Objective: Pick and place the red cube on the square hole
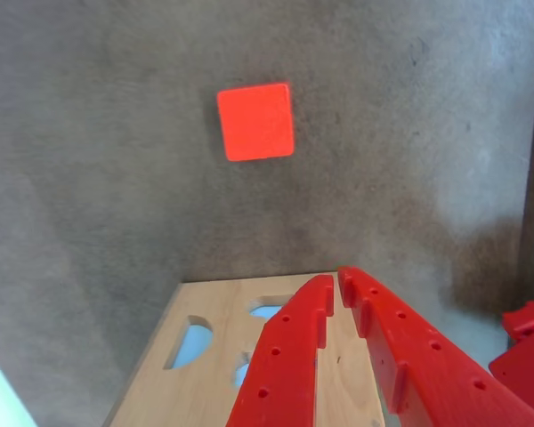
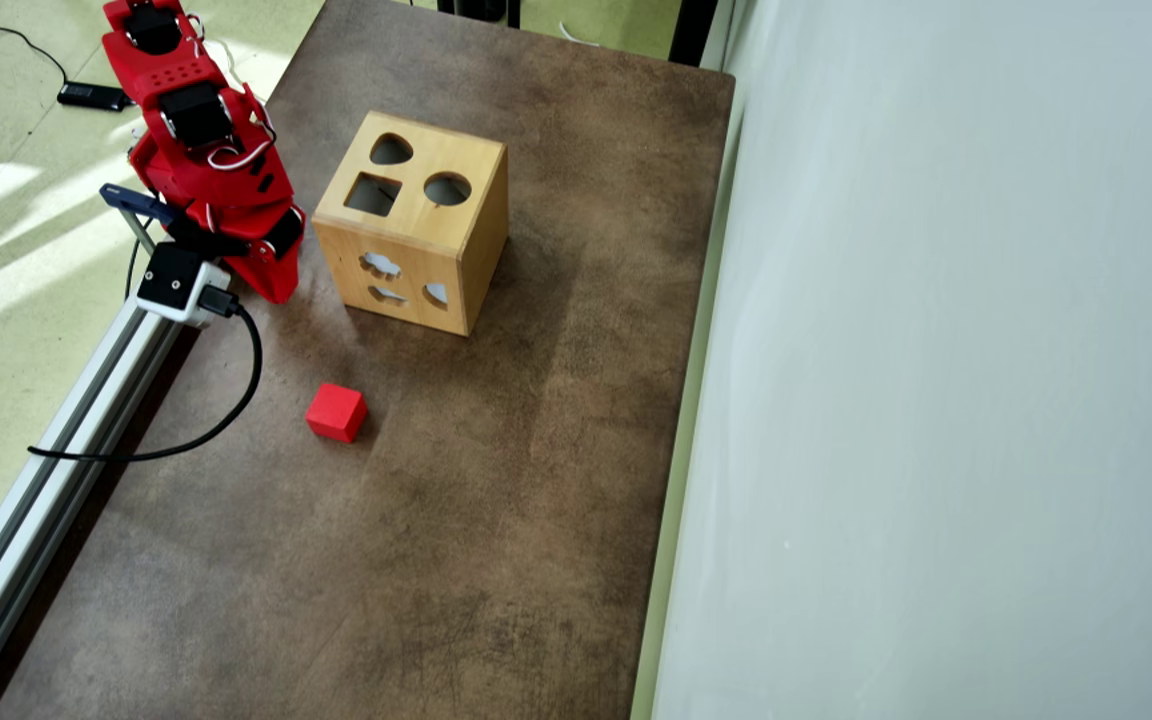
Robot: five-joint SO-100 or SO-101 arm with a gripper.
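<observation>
A brown mottled tabletop (image 2: 496, 520) is bordered by a pale wall on the right of the overhead view and an aluminium rail (image 2: 56, 440) on the left. The red cube (image 2: 336, 412) is seen resting flat on this surface, untouched, well apart from the arm and below the wooden shape-sorter box (image 2: 416, 220) in that view. In the wrist view the cube (image 1: 255, 121) lies ahead of the fingertips, past the box edge.

The gripper (image 1: 337, 286) is drawn closed and empty – its two red fingers are nearly touching at the tips, with only a thin gap between them. It is held folded near the arm's base, just beside the box, which suggests a rest pose; no approach is judged to have begun.

The square hole (image 2: 373, 194) is located on the box's top face, next to the round cutout (image 2: 447, 188) and below the rounded-triangle cutout (image 2: 391, 150) – upward-facing, so that the cube can be lowered in from above. The jaws must be opened before descent
</observation>
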